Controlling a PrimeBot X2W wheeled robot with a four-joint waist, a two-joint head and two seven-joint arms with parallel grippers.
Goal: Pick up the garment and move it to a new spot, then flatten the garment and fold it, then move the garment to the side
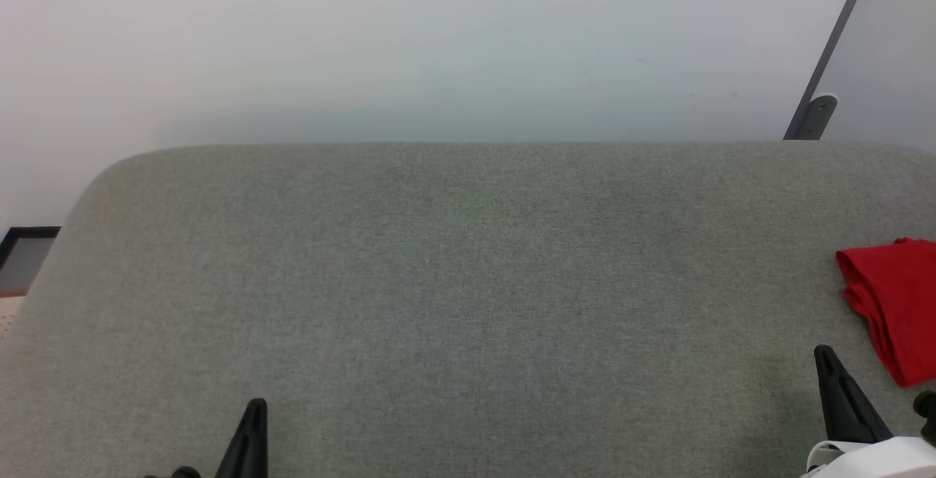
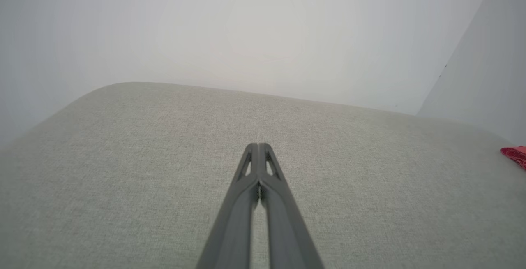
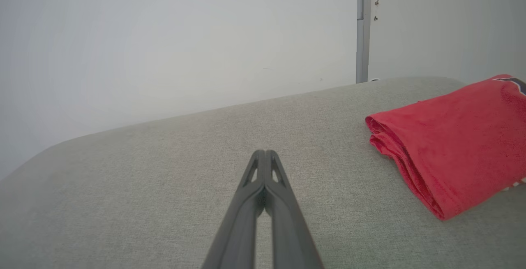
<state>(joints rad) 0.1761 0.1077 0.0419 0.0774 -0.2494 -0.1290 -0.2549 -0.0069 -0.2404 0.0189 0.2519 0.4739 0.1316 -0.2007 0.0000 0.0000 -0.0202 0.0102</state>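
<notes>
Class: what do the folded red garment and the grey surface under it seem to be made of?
Red garment: soft matte cloth, likely knit; limp stacked folds, slightly fuzzy face.
Grey surface: woven upholstery-like fabric, matte; fine flecked weave, rounded corner suggests padding.

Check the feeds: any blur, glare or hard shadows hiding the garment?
Head view: soft, even light, no glare, the garment sharp but cropped by the right edge. Left wrist view: pale and hazy, garment a soft red sliver at the right edge. Right wrist view: garment crisp, folds readable, faint shadow under its near edge.
</notes>
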